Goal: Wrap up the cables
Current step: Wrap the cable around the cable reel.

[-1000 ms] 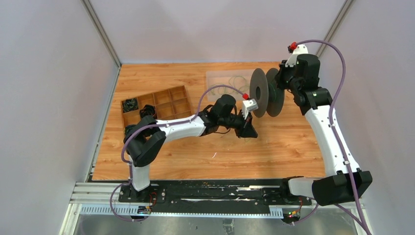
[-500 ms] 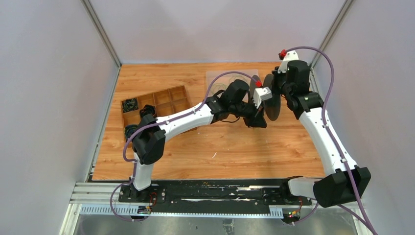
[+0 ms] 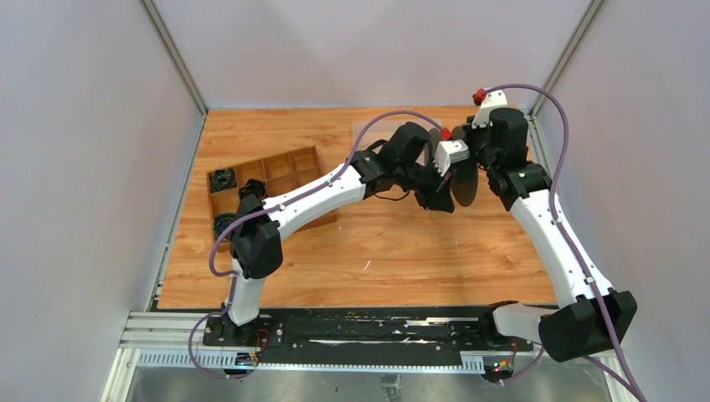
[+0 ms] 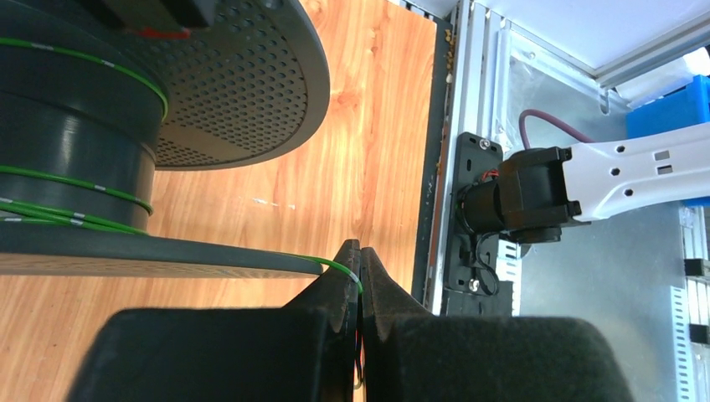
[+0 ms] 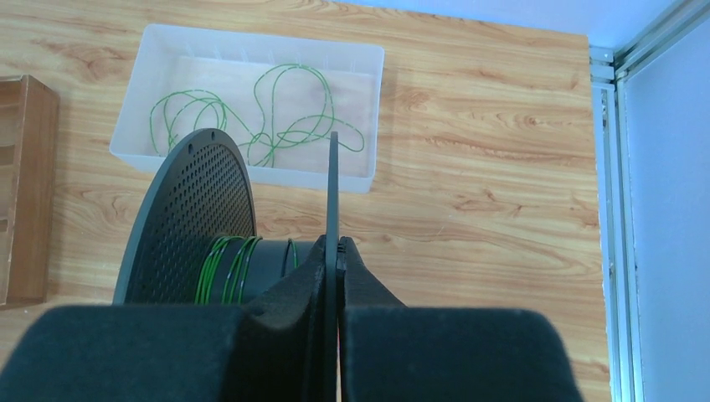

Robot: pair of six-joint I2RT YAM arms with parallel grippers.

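My right gripper point(image 5: 336, 244) is shut on one thin flange of a black spool point(image 5: 188, 213) and holds it above the table; the spool also shows in the top view point(image 3: 462, 172). Thin green cable point(image 5: 224, 266) is wound in a few turns on the spool's hub, which also shows in the left wrist view point(image 4: 79, 180). My left gripper point(image 4: 360, 255) is shut on the free end of that green cable point(image 4: 339, 266), right beside the spool's flange. More loose green cables point(image 5: 280, 113) lie in a clear tray point(image 5: 138, 105).
A wooden compartment box point(image 3: 268, 177) with small black cord bundles sits at the left of the table. The clear tray point(image 3: 377, 134) lies at the back, partly under the left arm. The table's near edge and black rail point(image 3: 360, 322) are at the front.
My left gripper has moved right and toward the back, up close to the spool. My right gripper still holds the spool and has barely moved.
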